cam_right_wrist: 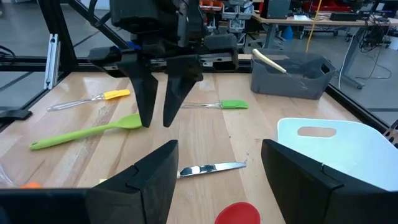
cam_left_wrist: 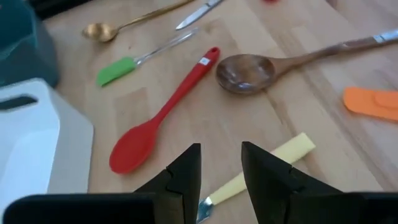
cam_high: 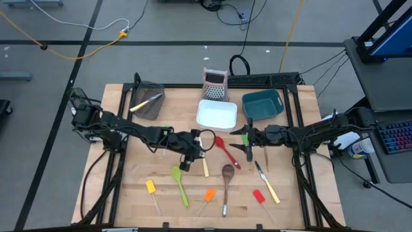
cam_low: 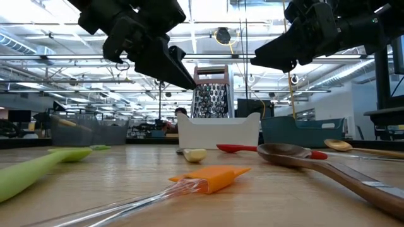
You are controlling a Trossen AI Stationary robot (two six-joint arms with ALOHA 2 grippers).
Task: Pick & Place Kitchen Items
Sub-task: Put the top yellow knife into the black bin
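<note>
On the wooden table [cam_high: 129,193], the left gripper [cam_high: 188,159] hovers with fingers parted and empty over the cream-handled knife [cam_high: 205,166] beside the red spoon [cam_high: 225,151]; the right gripper [cam_high: 248,149] hangs spread wide near the white bin [cam_high: 215,115]

In the left wrist view the knife [cam_left_wrist: 261,165] blade runs behind the fingers [cam_left_wrist: 183,177], and the orange spatula [cam_left_wrist: 373,102] is cut off at right.

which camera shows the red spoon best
The left wrist view: the whole red spoon lies unobstructed there. High view shows it small; low view edge-on beside the white bin; right wrist view only its bowl.
</note>
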